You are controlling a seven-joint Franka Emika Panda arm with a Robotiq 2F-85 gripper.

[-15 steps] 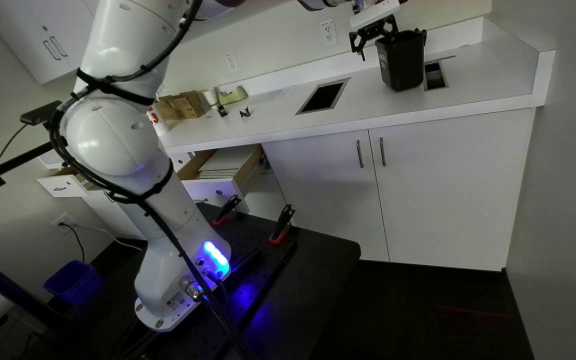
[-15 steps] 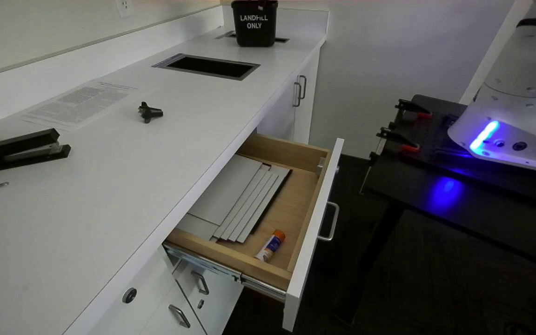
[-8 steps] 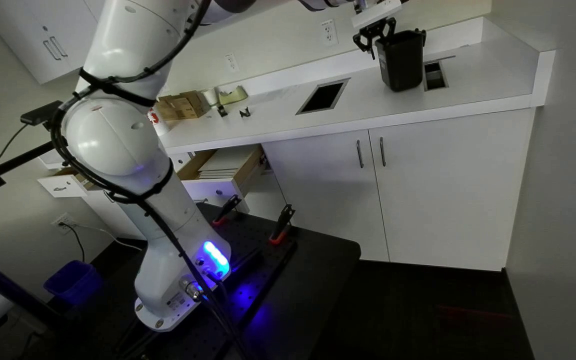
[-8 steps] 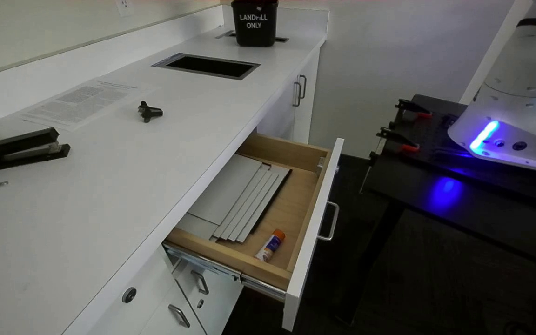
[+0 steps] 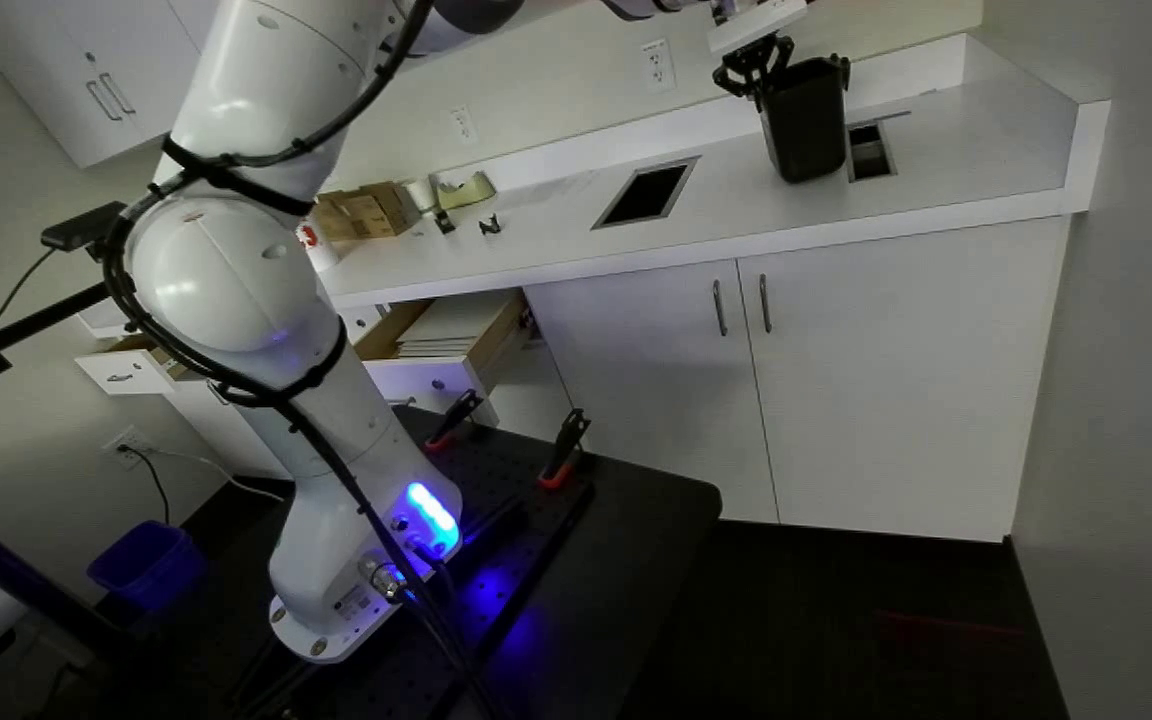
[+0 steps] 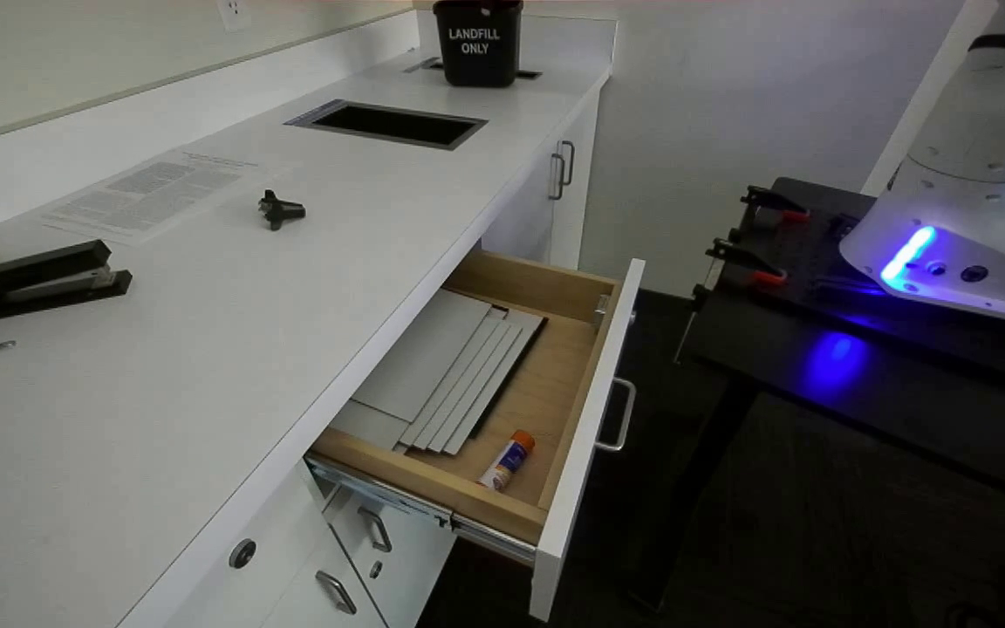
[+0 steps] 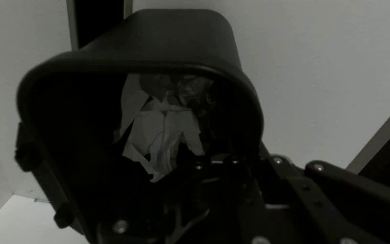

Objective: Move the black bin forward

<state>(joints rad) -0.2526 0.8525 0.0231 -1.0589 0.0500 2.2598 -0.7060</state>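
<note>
Wall cabinet (image 5: 46,70): white, upper left from where I stand
Blue wastebasket (image 5: 148,565): low at the left, in dim light
Robot arm (image 5: 236,270): white, base mounted on the black table (image 5: 636,510), blue status light (image 5: 433,512) lit at the base
Cardboard box (image 5: 366,212): brown, on the white countertop (image 5: 546,225)
Stapler (image 6: 40,266): black, flat on the countertop, top arm angled up from its base
Drawer (image 5: 421,378): extended below the countertop, holding a fanned stack of pale boards (image 6: 424,358) and an orange-capped glue stick (image 6: 507,460)
Staple remover (image 6: 278,210): black, on the countertop near a printed sheet (image 6: 153,187)
Clamps (image 5: 566,445): two, black with red pads, at the table edge
Framed cutout (image 5: 646,193): dark rectangle with a metal rim, set in the countertop
Gripper (image 5: 762,92): black, at the left rim of the black bin (image 5: 804,125) in an exterior view; jaws closed on the rim wall, which passes between one finger inside the mouth and one outside, as the wrist view shows
Black bin: on the countertop, right of the framed cutout, just beside the small cutout (image 5: 869,150); white lettering (image 6: 475,42) LANDFILL ONLY on its side, readable in an exterior view; crumpled paper (image 7: 173,128) inside
Small cutout: right of the bin, metal rim, dark interior
Side wall (image 5: 1126,400): pale grey, far right, beside the countertop's end
</note>
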